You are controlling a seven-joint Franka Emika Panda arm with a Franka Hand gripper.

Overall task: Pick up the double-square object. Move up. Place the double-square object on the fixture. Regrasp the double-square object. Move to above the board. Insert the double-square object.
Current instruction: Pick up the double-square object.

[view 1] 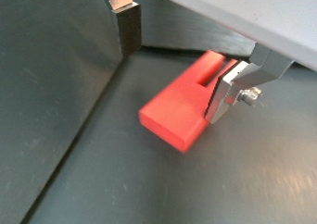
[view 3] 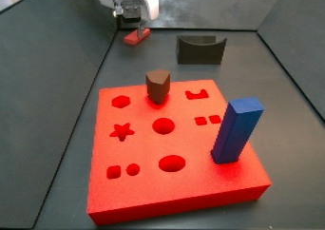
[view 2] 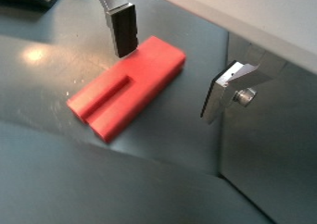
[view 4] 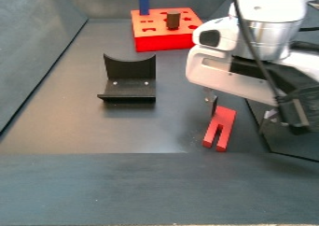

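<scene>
Red double-square object (view 2: 126, 87); silver, dark-padded fingers (view 2: 121, 28)

Both wrist views sit close behind the pincer (view 1: 173, 66), looking steeply down past its fingers (view 2: 121, 29) at the bar (view 1: 186, 103) on the table (view 1: 74, 98); they face it from opposite sides, so each shows the bar (view 2: 124, 89) from a different flank.

A side view looks from high up at the board (view 3: 172, 172) end, board nearest, fixture (view 3: 200, 48) behind it, pincer (view 3: 132, 22) and bar (view 3: 136, 34) far back and small.

A side view looks from the opposite end, high and near: pincer (view 4: 212, 103) and bar (view 4: 221, 129) close, fixture (view 4: 127, 78) mid, board (view 4: 169, 28) far.

Both side views share board, fixture, bar and pincer.
</scene>
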